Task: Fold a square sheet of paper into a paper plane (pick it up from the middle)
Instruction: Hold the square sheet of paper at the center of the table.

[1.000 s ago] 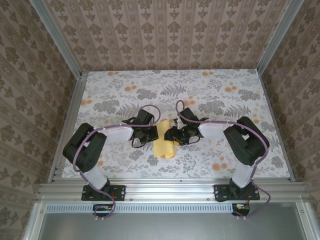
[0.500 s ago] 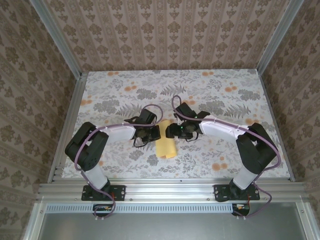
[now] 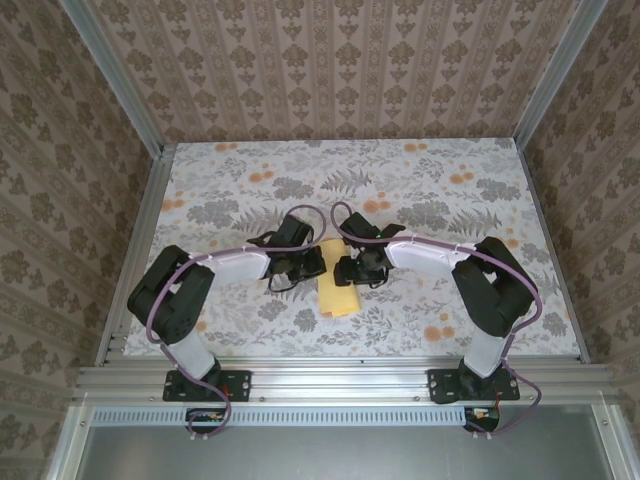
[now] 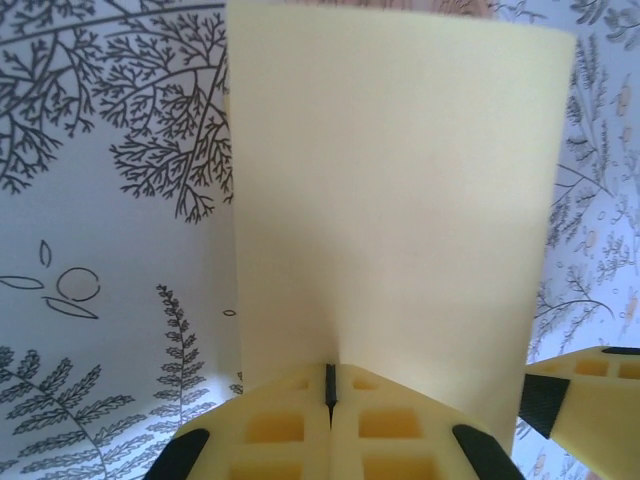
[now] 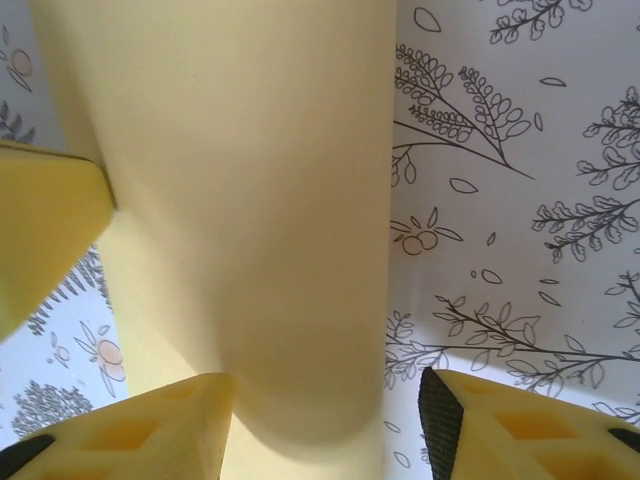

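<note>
You are looking at a white tabletop (image 3: 450,190) printed with grey fern sprigs (image 4: 160,170) and small orange flowers (image 3: 262,176). Brown damask-patterned wallpaper walls (image 3: 340,70) close it in on three sides, and a silver aluminium frame rail (image 3: 340,378) runs along your near edge

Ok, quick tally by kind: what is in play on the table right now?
Paper: 1
Claws: 2 (left claw, right claw)
Total: 3
</note>
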Controlling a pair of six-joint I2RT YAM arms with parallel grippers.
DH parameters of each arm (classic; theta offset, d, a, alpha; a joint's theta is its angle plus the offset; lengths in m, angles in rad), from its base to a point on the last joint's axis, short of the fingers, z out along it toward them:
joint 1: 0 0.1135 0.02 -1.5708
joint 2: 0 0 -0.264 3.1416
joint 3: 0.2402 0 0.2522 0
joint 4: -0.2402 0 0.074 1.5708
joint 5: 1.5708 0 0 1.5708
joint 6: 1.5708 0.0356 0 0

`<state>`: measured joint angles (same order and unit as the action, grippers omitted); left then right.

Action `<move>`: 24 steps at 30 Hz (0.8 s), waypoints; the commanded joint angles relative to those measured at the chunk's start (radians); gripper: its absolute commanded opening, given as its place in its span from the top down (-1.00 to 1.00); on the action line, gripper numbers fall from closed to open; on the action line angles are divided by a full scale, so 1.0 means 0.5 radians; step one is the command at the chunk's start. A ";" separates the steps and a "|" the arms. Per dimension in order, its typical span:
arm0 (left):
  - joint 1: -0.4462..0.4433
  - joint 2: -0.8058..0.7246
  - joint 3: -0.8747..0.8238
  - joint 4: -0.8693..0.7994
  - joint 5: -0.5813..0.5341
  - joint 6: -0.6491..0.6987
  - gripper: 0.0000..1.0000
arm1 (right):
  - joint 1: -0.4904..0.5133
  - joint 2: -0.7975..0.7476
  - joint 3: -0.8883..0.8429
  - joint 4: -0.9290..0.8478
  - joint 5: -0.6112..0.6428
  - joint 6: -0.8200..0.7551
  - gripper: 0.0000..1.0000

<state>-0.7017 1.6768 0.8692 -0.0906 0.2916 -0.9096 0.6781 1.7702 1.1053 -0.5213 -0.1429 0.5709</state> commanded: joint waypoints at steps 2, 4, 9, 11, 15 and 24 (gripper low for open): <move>-0.017 -0.149 -0.038 -0.036 -0.025 -0.034 0.76 | -0.014 0.028 0.026 -0.123 0.077 -0.138 0.03; -0.014 -0.200 -0.048 -0.081 -0.072 -0.020 0.64 | -0.021 0.029 0.023 -0.126 0.067 -0.186 0.06; 0.004 -0.318 -0.084 -0.217 -0.208 -0.001 0.42 | -0.044 0.040 0.014 -0.145 0.037 -0.252 0.10; 0.015 -0.368 -0.112 -0.253 -0.260 -0.008 0.34 | -0.052 0.058 0.022 -0.155 0.023 -0.266 0.13; 0.040 -0.456 -0.165 -0.312 -0.336 -0.041 0.24 | -0.073 0.064 0.019 -0.173 0.066 -0.234 0.14; 0.084 -0.581 -0.251 -0.289 -0.329 -0.082 0.12 | -0.092 0.124 -0.019 -0.159 0.088 -0.100 0.12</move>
<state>-0.6659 1.4128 0.7547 -0.2165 0.1410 -0.9291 0.6373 1.8076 1.1049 -0.5690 -0.1268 0.4870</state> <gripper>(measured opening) 0.437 0.437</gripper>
